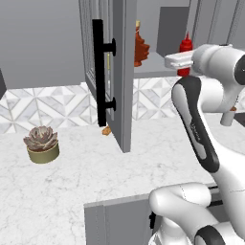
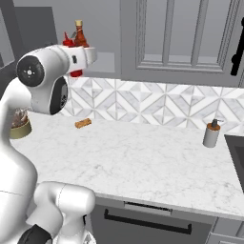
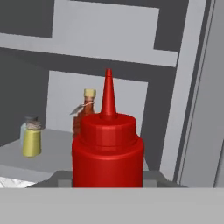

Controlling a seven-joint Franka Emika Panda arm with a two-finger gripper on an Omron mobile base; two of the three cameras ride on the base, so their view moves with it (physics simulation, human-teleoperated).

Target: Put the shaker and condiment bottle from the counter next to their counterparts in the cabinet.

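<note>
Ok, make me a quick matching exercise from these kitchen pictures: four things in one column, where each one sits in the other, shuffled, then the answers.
Things:
1. red squeeze bottle
2. leaf-shaped bottle
3. potted succulent
4. grey pump dispenser

Places:
A. on the counter, near the backsplash on the right
B. on the cabinet shelf, behind the open door
C. held in the gripper at the cabinet opening
D. on the counter, left of the open door

Pairs: 1-C, 2-B, 3-D, 4-A
</note>
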